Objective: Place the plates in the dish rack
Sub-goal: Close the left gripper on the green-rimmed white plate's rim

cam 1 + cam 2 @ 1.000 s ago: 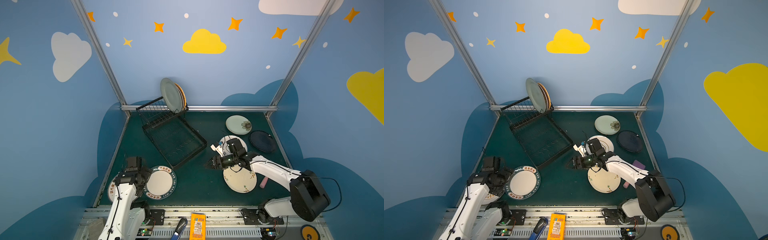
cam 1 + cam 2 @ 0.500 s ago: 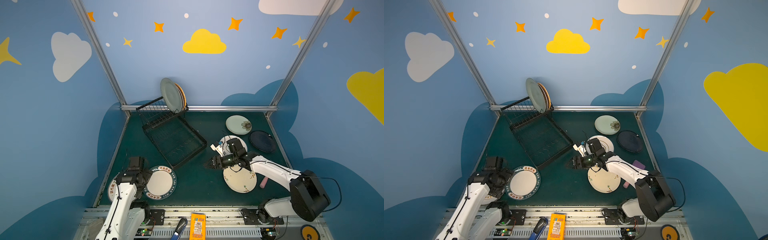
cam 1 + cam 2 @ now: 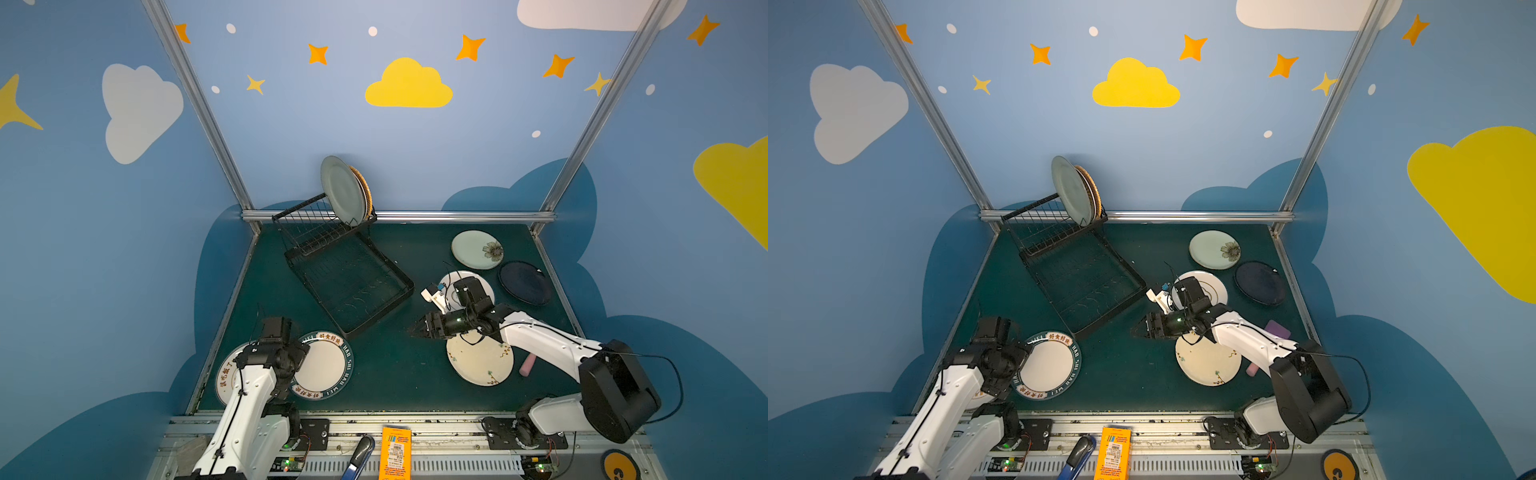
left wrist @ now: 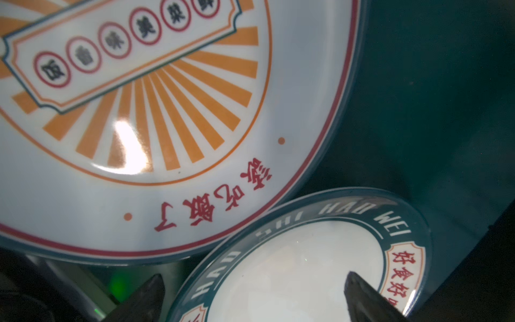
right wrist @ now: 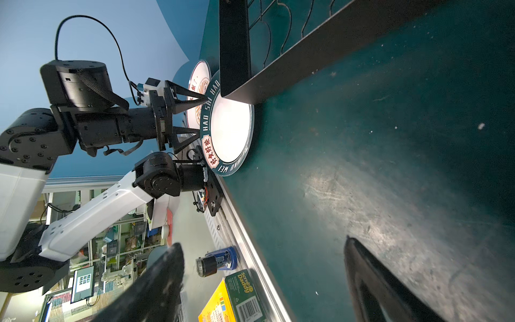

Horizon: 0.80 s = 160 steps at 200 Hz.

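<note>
Little has changed: the left arm has edged nearer the lettered-rim plate (image 3: 322, 365) at 7 o'clock, and the left gripper (image 4: 253, 278) hangs over it spread wide, pinching nothing, beside the sunburst plate (image 4: 139, 111). The right gripper (image 5: 262, 244), spread and empty too, points toward 9 above bare mat (image 5: 390, 167). Loading looks barely begun: a pale green plate (image 3: 343, 191) and an orange plate (image 3: 364, 185) stand in the dish rack (image 3: 349, 291) at 11, while six others lie flat

orange box (image 3: 396, 453) sits just beside a blue-handled tool (image 3: 359, 455).
</note>
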Tool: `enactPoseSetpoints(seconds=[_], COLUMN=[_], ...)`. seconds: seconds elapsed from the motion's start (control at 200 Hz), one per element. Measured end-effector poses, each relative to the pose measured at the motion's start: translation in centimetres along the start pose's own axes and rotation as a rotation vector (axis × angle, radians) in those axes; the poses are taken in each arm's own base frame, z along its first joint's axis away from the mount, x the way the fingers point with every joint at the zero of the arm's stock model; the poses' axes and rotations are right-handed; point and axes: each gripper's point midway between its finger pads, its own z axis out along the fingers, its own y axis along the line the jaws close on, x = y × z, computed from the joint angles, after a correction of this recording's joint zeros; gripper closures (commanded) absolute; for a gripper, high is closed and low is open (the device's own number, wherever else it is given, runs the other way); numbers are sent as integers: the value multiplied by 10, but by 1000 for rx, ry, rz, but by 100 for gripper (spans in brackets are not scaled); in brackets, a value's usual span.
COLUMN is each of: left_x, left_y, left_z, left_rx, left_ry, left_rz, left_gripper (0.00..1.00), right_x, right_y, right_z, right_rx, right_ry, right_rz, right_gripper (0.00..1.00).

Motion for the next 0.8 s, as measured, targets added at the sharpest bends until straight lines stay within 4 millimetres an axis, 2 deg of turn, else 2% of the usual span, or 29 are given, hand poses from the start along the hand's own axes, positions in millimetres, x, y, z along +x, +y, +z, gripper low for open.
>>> enactPoseSetpoints(seconds=[0.245, 0.35, 0.531, 0.646, 0.801], left_x=[4, 2, 2, 1, 2], left_y=[1, 2, 6, 7, -1], left_z=[4, 1, 2, 2, 0], left_rx=[28, 39, 36, 33, 81], left_ry=[12, -1, -6, -7, -2], left_rz=[-8, -12, -20, -24, -30], left_gripper=[10, 18, 24, 31, 40], right_x=[0, 0, 0, 0, 0], right_y=[1, 1, 1, 1, 1], right_z=[0, 0, -1, -1, -1], right_rx=[-5, -6, -8, -10, -12], right_ry=[2, 3, 3, 2, 3], right_rz=[1, 1, 3, 3, 3], right_gripper=[12, 12, 12, 12, 12])
